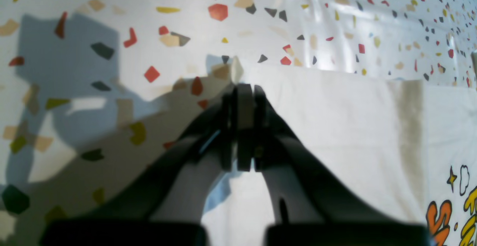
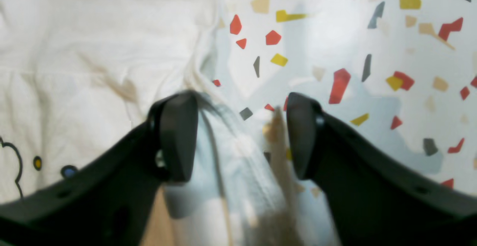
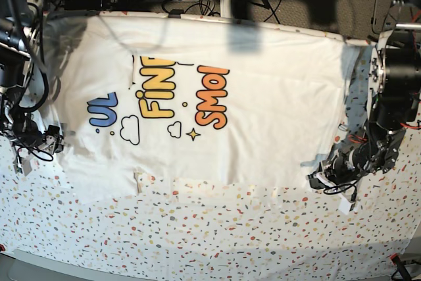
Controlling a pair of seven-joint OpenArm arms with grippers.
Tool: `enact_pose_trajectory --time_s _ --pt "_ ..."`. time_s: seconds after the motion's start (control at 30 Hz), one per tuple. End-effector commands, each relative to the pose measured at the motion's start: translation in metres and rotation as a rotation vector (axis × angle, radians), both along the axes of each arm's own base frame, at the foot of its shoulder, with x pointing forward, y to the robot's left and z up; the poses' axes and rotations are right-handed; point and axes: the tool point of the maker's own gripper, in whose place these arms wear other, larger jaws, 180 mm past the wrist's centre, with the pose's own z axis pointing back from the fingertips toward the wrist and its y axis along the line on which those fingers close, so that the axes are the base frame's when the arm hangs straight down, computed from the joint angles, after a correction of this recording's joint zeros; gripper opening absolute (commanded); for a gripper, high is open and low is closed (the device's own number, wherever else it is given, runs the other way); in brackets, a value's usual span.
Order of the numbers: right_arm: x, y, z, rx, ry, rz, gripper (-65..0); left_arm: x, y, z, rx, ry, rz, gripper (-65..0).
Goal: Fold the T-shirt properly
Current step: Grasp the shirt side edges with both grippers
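While the T-shirt (image 3: pixel 263 116) shows "FIN", "SMOL", left hand (image 1: pixel 244 89) clamps its corner, right hand (image 2: pixel 238 134) gapes.

The T-shirt (image 3: pixel 263 116) print is half folded under; blurred cloth streaks between the right gripper (image 2: pixel 238 134) fingers.

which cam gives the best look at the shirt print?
Base view: the T-shirt is partly folded over its print, with only parts of the blue, yellow and orange lettering showing. Left wrist view catches only an orange and yellow sliver at its lower right edge. Right wrist view shows just a cloud outline and dots at its left edge.
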Motion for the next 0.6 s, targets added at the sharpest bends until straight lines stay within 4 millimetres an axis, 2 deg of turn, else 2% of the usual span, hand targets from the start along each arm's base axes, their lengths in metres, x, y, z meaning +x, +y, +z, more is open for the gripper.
enact_pose_trajectory --time_s 0.0,0.17,0.23,0.27,0.57 --pt "0.0148 -0.0131 0.0279 -0.016 -0.074 -0.016 -36.8 0.0182 0.0036 0.0266 -0.011 -0.070 0.006 -65.0" --pt "0.0143 -0.0128 0.0272 -0.015 -0.069 -0.015 -54.0 0.0183 0.0036 0.0266 -0.012 -0.070 0.007 -65.0" --pt "0.0126 -0.0125 0.0253 -0.014 -0.055 -0.014 -63.2 0.0184 0.0036 0.0267 -0.012 -0.070 0.007 -65.0" --pt "0.0117 -0.0124 0.0243 -0.014 -0.048 -0.014 -65.0 0.0183 0.0036 0.0267 -0.011 -0.070 0.007 -65.0" --pt "0.0078 -0.0064 0.0203 -0.001 -0.016 0.022 -65.0 0.0183 0.0036 0.0266 -0.011 -0.070 0.007 -65.0"
